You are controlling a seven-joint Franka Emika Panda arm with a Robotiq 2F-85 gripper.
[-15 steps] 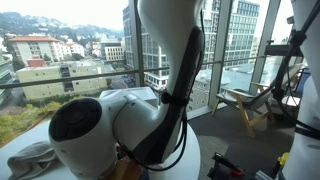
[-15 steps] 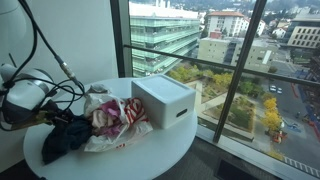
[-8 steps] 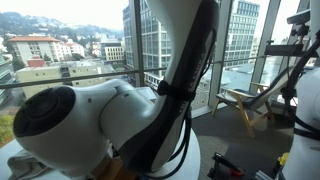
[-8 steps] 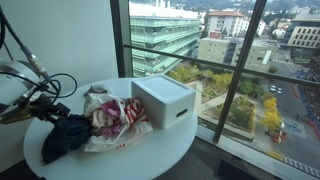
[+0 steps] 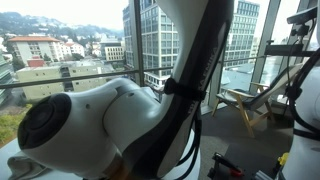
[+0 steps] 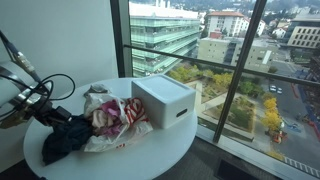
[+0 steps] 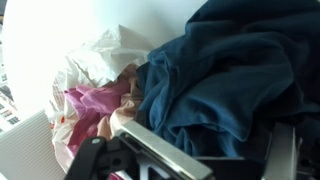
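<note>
On the round white table point(image 6: 150, 152) lies a heap of clothes: a dark blue garment point(image 6: 62, 136) at its near-left end, a pink one point(image 6: 108, 118) in the middle and a white plastic bag point(image 6: 99, 97) behind. My gripper point(image 6: 32, 96) hangs over the heap, just above the dark blue garment and clear of it. In the wrist view the dark blue garment point(image 7: 220, 70) fills the right half, with the pink garment point(image 7: 90, 105) and white plastic bag point(image 7: 100, 55) to its left. The gripper point(image 7: 205, 142) is open, its jaws wide apart and holding nothing.
A white rectangular box point(image 6: 163, 100) stands on the table right of the heap, its corner showing in the wrist view point(image 7: 25, 148). Tall windows run along the table's far side. The robot's arm point(image 5: 110, 115) blocks most of an exterior view; a wooden frame point(image 5: 243, 105) stands on the floor beyond.
The gripper has opened and risen a little, still over the heap. The dark blue garment now lies free on the table.
</note>
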